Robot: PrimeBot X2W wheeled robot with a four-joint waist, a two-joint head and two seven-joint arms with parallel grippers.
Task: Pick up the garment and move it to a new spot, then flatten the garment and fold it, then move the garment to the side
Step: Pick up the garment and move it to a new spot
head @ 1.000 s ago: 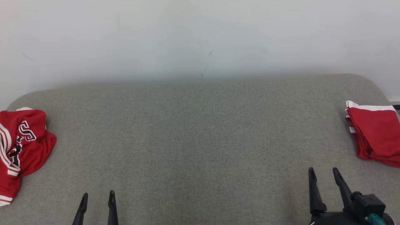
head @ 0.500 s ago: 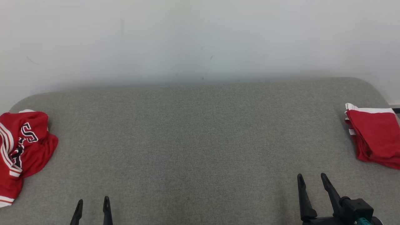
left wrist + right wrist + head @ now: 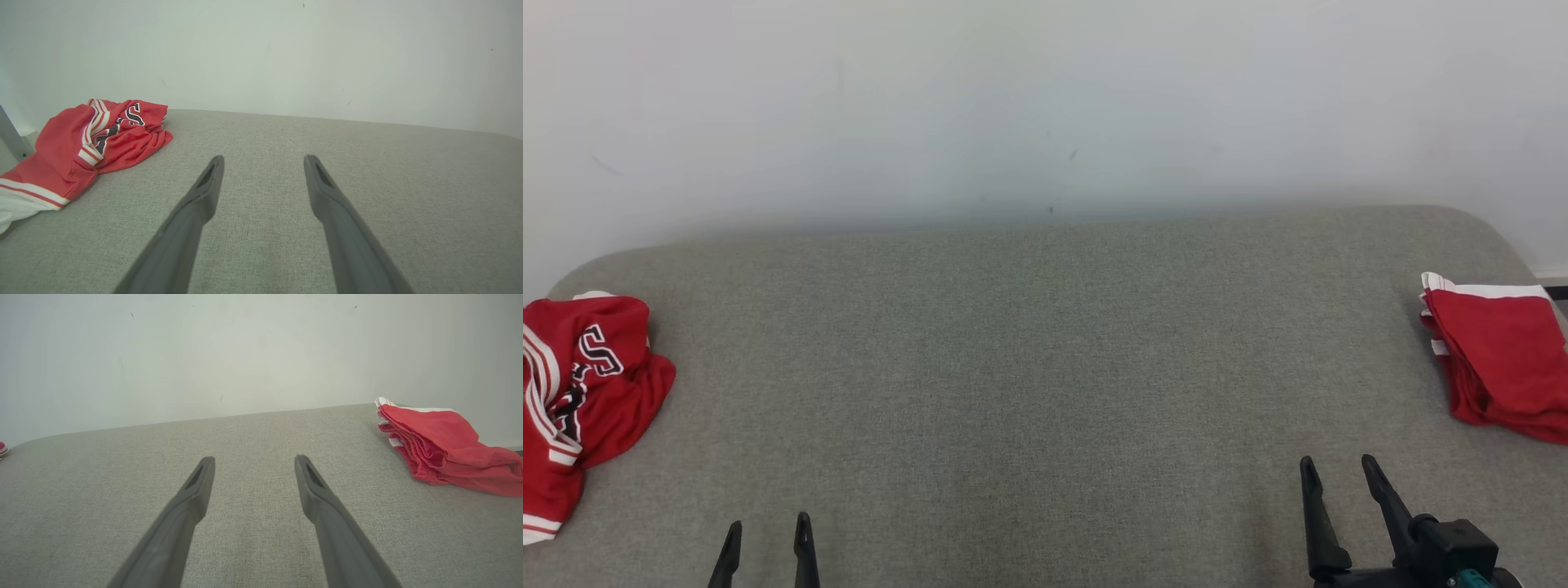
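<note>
**Waiting at the start of a fold, both pincers empty**

By my reading the work has hardly begun. The grey cushion (image 3: 1045, 367) spreads across the head view. The crumpled garment (image 3: 596, 392), the piece to be handled, lies at its nine o'clock edge, not yet lifted, flattened or folded. At three o'clock sits a folded red pile (image 3: 1499, 359), which looks like a finished piece set aside, though I cannot be sure. The left pincer (image 3: 769, 523) stands at seven o'clock and the right pincer (image 3: 1338, 462) at five o'clock. Each has its fingers spread wide with nothing between them, well apart from either cloth. Pick-up, move, flattening, folding and setting aside all appear to remain.

The wall (image 3: 1045, 98) is pale, matt and faintly scuffed. The cushion is a coarse woven fabric with rounded corners. The crumpled garment is a thin red mesh-like jersey with white stripes and black-and-white lettering, bunched in soft folds and likely limp to lift. The pile is stacked in neat layers with a white band. The fingers are dark, slim and tapered.
</note>
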